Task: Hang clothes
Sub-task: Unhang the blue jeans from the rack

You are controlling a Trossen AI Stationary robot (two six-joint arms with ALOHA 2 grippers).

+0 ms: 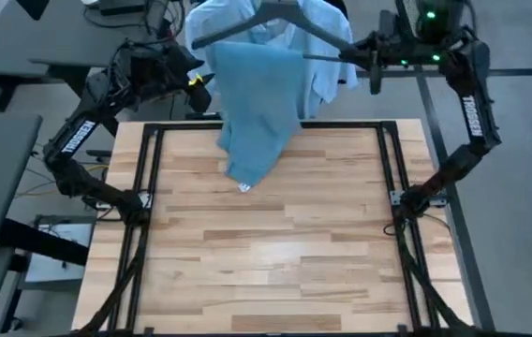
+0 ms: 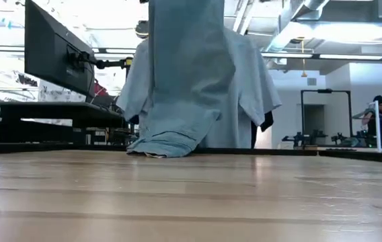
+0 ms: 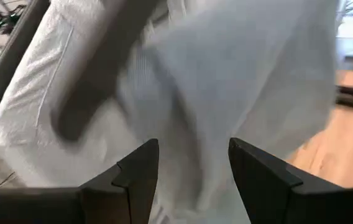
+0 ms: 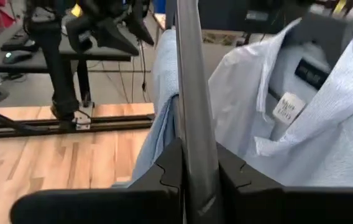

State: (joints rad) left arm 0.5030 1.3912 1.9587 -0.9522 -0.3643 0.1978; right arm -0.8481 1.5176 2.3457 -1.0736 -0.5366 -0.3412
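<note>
The light blue jeans (image 1: 258,98) hang over a grey hanger bar (image 4: 189,74) at the table's far edge. Their lower end (image 2: 167,144) lies bunched on the wood. Behind them the pale collared shirt (image 4: 301,124) hangs on a dark hanger (image 1: 275,17). My right gripper (image 1: 371,61) is shut on the bar from the right. My left gripper (image 1: 205,86) stands open just left of the jeans. Pale cloth (image 3: 226,81) fills the view past its fingers, and I cannot tell whether they touch it. My right gripper pinches the grey bar (image 4: 196,168) between its two fingers, near the bar's right end. It comes level from the table's right side, along the bar. The bar is lifted clear, and the jeans drape over it beyond the fingers (image 4: 164,174).
Black frame rails (image 1: 266,124) run along the table's far edge and down both sides. A monitor on a stand (image 2: 56,54) is beyond the far left. A bit of black cloth (image 2: 266,121) shows behind the shirt. Bare wood (image 1: 266,253) lies toward the near edge.
</note>
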